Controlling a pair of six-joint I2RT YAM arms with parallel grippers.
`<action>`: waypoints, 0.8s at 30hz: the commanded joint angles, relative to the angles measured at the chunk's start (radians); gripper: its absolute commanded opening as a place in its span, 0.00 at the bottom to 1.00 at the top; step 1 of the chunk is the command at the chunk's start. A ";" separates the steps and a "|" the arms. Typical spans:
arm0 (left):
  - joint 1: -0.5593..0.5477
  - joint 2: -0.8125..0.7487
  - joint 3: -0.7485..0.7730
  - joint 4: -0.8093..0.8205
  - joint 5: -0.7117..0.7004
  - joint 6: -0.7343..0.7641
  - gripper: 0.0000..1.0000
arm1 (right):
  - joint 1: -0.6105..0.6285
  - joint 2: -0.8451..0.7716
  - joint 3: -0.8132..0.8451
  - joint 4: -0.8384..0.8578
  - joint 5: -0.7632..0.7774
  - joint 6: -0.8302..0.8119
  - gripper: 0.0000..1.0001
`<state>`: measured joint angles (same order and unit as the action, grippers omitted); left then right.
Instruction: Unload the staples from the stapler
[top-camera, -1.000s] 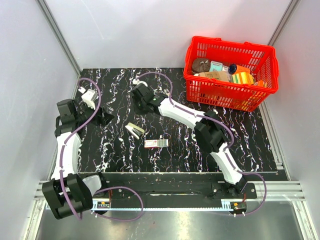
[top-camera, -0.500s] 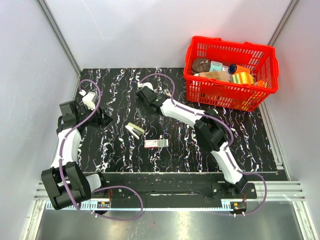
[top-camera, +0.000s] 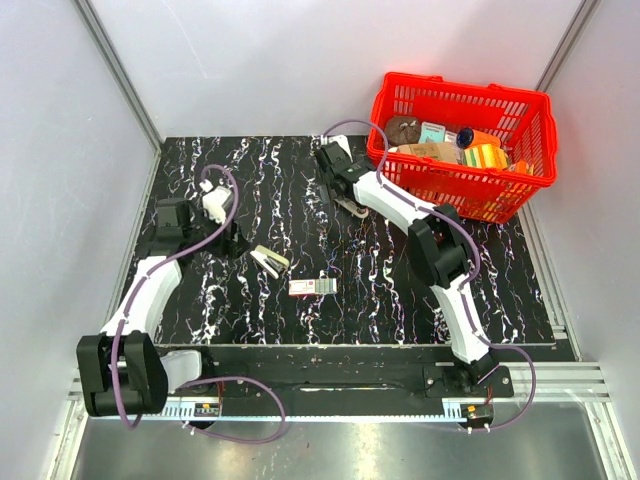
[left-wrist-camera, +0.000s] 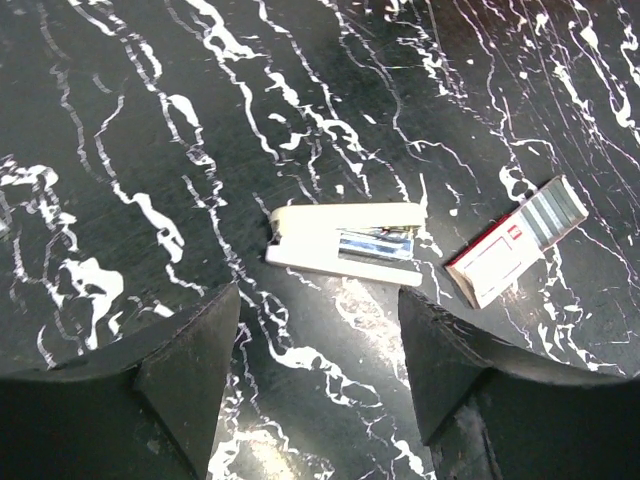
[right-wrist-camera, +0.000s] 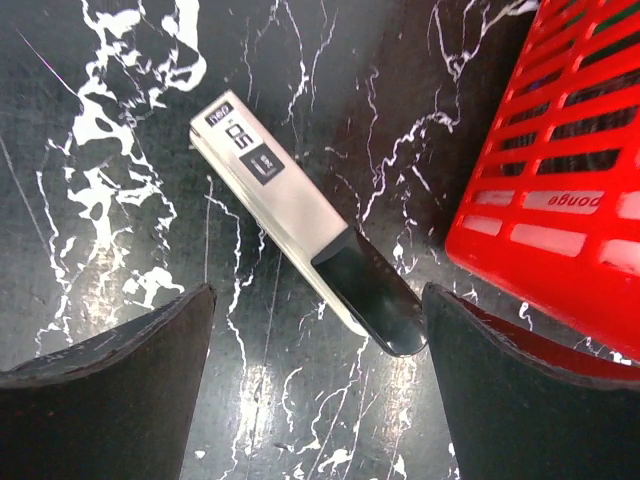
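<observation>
The stapler (top-camera: 268, 260) lies near a small box (top-camera: 312, 287) (red-and-white), apart.

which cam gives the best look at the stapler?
Left wrist: the stapler lies mid-frame and large, its silvery inner channel visible, with the red-and-white box close by but apart. Top external shows it only as a small pale sliver. Right wrist does not show it.

We see a black, white-veined table (top-camera: 250, 170). Just ahead of the left pincer (left-wrist-camera: 318, 315) lies the stapler (left-wrist-camera: 345, 243), with a red-and-white box (left-wrist-camera: 515, 253) to its right. Below the right pincer (right-wrist-camera: 318, 300) lies a pale bar with a black end (right-wrist-camera: 270, 195), and to its right stands a red basket (right-wrist-camera: 560, 200)
</observation>
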<state>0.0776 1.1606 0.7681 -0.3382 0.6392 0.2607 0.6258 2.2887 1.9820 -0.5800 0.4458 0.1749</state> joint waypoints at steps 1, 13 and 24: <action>-0.070 0.020 0.006 0.059 -0.085 -0.012 0.69 | 0.015 0.002 0.080 -0.006 0.045 -0.052 0.89; -0.354 0.287 0.105 0.205 -0.298 -0.005 0.69 | 0.009 0.057 0.084 0.055 0.116 -0.213 0.88; -0.466 0.430 0.201 0.165 -0.423 0.060 0.68 | -0.001 0.121 0.103 0.006 0.022 -0.152 0.75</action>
<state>-0.3653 1.5784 0.9180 -0.1867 0.3035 0.2810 0.6308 2.4031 2.0384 -0.5510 0.5072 -0.0135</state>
